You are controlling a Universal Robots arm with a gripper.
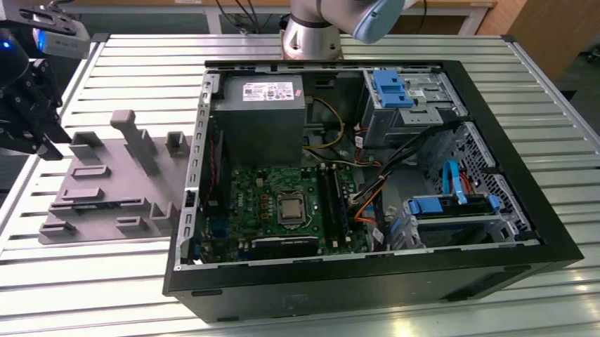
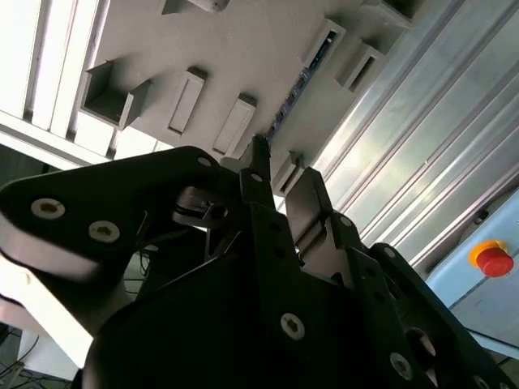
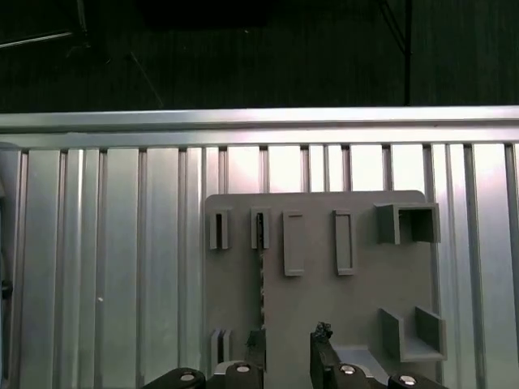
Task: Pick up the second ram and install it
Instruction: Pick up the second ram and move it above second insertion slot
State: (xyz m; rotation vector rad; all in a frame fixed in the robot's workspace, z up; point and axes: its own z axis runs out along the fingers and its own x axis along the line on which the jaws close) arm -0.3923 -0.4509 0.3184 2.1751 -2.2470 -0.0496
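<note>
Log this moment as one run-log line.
gripper: open, empty, over gray fixture | second ram: on edge in fixture slot, not yet grasped

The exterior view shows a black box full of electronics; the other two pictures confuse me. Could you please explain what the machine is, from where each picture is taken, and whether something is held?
The machine is one robot arm; its grey base stands behind the open black computer case, which lies on a ribbed metal table. The exterior view comes from a camera off the arm. Both wrist views come from cameras riding on the arm, looking past its black claw at a grey plastic holder plate. A slim dark-blue memory stick sits in a slot of that plate. The open claw holds nothing.
</note>
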